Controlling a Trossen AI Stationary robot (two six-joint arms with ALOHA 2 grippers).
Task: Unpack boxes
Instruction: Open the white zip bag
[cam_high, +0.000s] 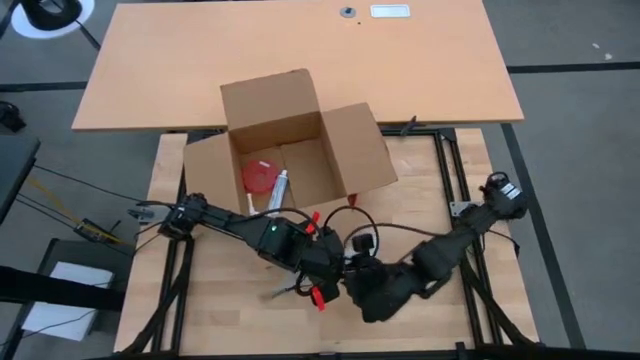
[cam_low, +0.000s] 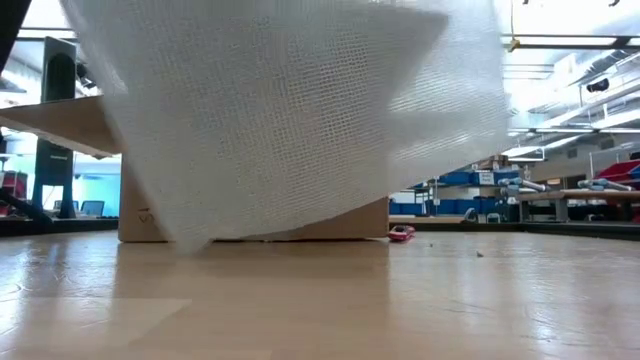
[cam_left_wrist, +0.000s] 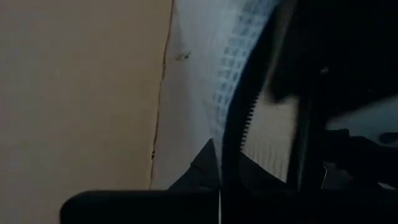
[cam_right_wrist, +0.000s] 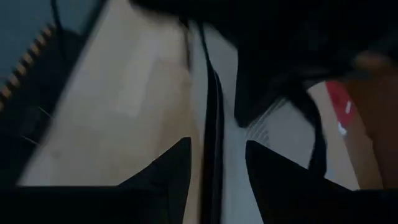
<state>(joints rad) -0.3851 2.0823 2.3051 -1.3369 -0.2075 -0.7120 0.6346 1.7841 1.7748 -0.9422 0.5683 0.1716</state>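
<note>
Both arms are bunched together high over the near half of the table, well clear of the carton. The carton sits at the far edge of this table, flaps splayed open, and inside it I can see a round red item with a pale tube lying just beside it.

The left gripper reaches in from the left side, and its fingers are clenched tight on a sheet of clear, grid-textured plastic. From table height that sheet hangs like a curtain across nearly everything, its lower edge drooping toward the wood, the brown wall of the carton showing behind it.

The right gripper comes in from the right side and meets the left one over the same spot; its fingers stand part-way apart with the pale sheet running between them, though I cannot tell whether they truly pinch it.

A small red thing lies on the table just by the carton, on the near side. So the carton is behind both grippers, toward the far edge, untouched by either.
</note>
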